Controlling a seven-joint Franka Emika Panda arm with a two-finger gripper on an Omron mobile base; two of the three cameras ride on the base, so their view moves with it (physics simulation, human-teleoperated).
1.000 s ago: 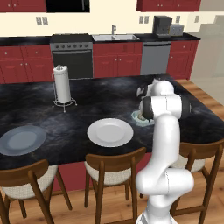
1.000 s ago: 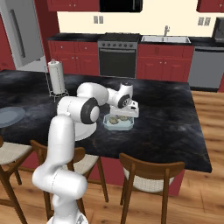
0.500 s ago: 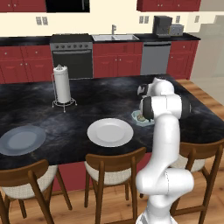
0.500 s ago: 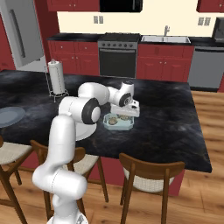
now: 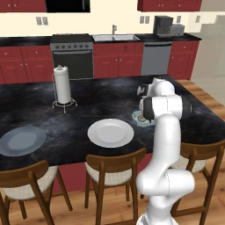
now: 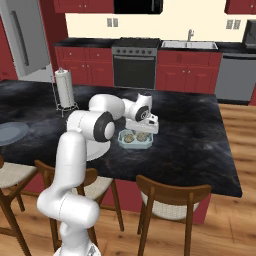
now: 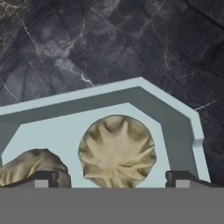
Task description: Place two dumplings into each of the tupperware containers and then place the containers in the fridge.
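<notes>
A pale blue-green tupperware container [image 7: 175, 118] sits on the dark island counter, also seen as a small tub [image 6: 135, 142] and partly behind the arm [image 5: 137, 117]. Two dumplings lie inside it: one tan, pleated dumpling [image 7: 117, 151] in the middle and a second dumpling [image 7: 26, 168] at the left edge. My gripper [image 7: 113, 179] hovers just above the tub, open, its fingertips [image 7: 183, 178] wide apart on either side of the middle dumpling and holding nothing. The gripper [image 6: 142, 127] points down over the tub. The fridge [image 6: 20, 35] stands grey at the far left.
A white plate [image 5: 110, 132] and a grey plate [image 5: 22, 140] lie on the island, with a paper towel stand [image 5: 62, 85] behind them. Wooden chairs [image 5: 112, 169] line the near edge. Stove, sink and red cabinets run along the back wall.
The jaws have spread a little wider. The arm has shifted slightly and the dumplings have settled flatter in the container, which stays where it was.
</notes>
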